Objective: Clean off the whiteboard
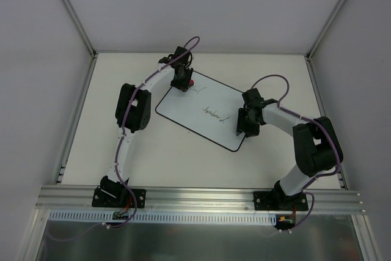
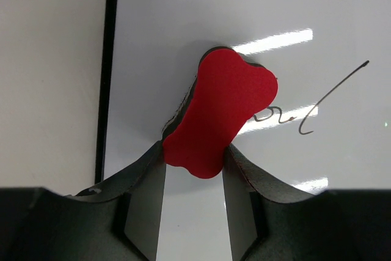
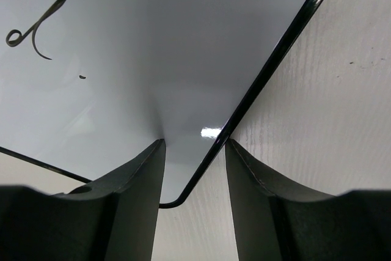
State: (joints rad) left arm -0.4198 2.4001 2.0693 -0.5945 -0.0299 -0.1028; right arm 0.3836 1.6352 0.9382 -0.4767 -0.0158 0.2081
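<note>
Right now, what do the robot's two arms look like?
The left arm and right arm are white tubes joined by chunky black joints. A purple cable loops along each one. Each stands on a black base bolted to a silver rail. The left end effector and right end effector each have two dark, curved fingers.

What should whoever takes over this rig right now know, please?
Left pincer: shut on the red bone-shaped eraser, held at the far left corner of the white rectangular black-rimmed whiteboard.
Right pincer: jaws apart over the board's near right corner; contact unclear.
Done: eraser picked up and brought to the board.
Left: dark handwriting beside the eraser and mid-board is not yet wiped.
</note>
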